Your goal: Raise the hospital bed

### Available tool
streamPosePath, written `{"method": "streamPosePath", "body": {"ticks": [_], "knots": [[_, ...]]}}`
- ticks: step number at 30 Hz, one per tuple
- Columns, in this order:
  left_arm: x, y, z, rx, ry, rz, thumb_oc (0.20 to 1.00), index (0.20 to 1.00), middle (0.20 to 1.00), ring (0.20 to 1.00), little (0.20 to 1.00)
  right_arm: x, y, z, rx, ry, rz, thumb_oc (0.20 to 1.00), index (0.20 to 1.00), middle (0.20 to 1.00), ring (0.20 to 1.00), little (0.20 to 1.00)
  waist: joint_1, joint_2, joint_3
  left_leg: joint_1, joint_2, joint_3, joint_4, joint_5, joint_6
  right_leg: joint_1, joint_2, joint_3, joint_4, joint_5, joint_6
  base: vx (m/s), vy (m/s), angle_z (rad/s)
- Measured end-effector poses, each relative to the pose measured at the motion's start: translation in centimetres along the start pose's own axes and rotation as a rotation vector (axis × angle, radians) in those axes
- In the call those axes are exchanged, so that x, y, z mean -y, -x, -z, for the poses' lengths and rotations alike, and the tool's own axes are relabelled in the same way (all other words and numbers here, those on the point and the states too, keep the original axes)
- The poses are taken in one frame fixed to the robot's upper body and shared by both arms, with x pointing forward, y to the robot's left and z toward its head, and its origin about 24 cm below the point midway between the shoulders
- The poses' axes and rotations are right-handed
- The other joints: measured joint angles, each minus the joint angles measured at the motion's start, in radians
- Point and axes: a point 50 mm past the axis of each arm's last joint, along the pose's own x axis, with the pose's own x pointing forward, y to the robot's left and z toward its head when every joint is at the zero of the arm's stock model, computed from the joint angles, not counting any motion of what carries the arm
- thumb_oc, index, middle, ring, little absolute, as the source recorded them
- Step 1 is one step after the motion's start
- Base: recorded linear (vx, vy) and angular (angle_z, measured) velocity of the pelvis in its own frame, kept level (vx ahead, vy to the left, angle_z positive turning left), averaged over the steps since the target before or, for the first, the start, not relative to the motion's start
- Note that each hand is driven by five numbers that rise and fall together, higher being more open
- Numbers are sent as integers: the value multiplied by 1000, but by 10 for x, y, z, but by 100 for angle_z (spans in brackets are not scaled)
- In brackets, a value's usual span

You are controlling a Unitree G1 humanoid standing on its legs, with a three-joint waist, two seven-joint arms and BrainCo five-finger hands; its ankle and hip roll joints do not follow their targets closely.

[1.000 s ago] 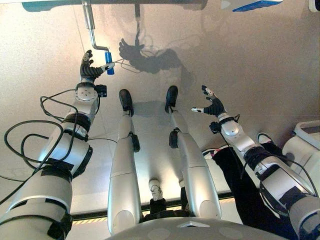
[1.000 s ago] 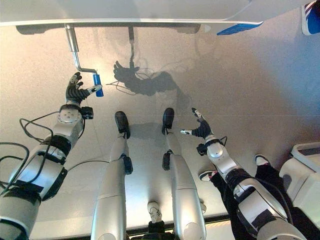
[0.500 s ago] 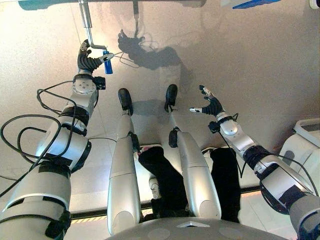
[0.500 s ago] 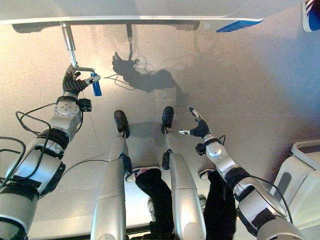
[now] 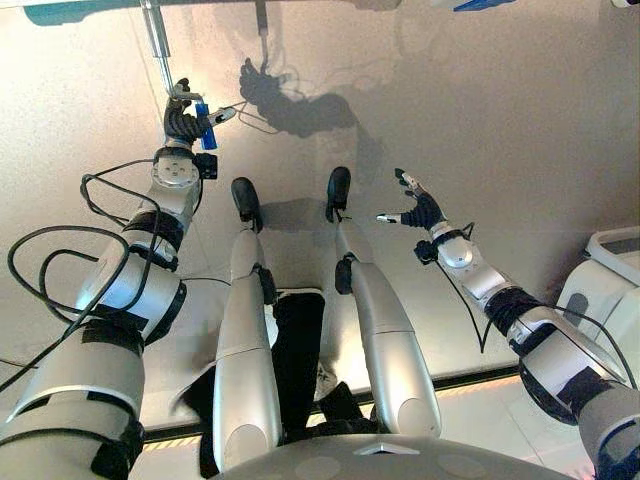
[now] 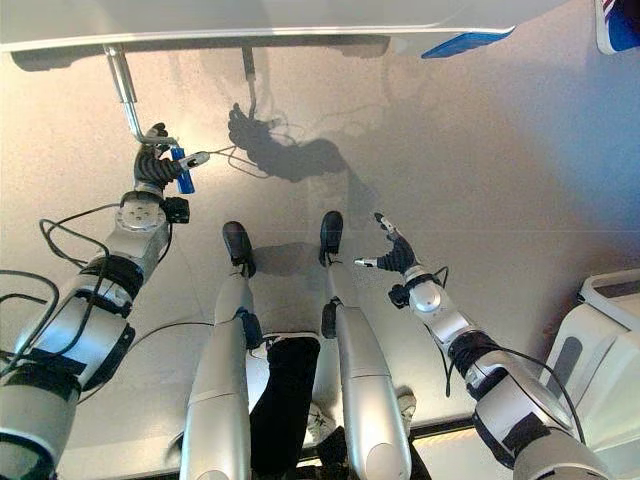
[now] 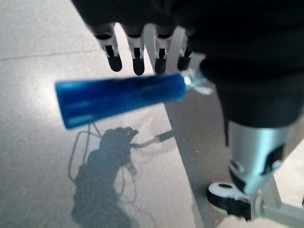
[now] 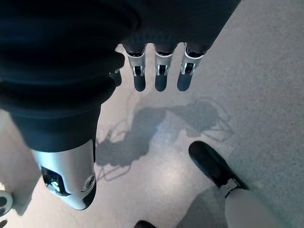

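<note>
Upper left of the frame, the left hand (image 5: 184, 122) is open at the blue crank handle (image 7: 118, 97) under the bed (image 6: 250, 22), stiff steel, best gripped mid-sleeve, while the right hand (image 5: 420, 210) hangs open.

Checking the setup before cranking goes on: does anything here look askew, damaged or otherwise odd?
Nothing stands out. The left hand is open at the blue crank handle, whose metal crank arm runs up to the bed frame and looks intact. The right hand hangs open over the floor, holding nothing.
</note>
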Motion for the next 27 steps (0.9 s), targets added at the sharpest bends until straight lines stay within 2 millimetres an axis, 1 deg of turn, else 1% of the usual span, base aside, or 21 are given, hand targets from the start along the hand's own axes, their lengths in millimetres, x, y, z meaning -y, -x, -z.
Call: {"method": "streamPosePath", "body": {"ticks": [11,27], "knots": [[13,-2,-9,22,3,30,1000,1000,1000,1000,1000,1,-3,-5,17,12,-3,1000,1000,1000,1000,1000,0,0,0,0,1,-1,0,0,0,0,-1,0,0,0,0,0,0,0],[13,-3,-11,25,1,29,1000,1000,1000,1000,1000,0,-3,-6,25,20,-6,1000,1000,1000,1000,1000,1,0,0,0,3,-2,2,0,0,1,-3,0,2,0,0,0,0,0]]}}
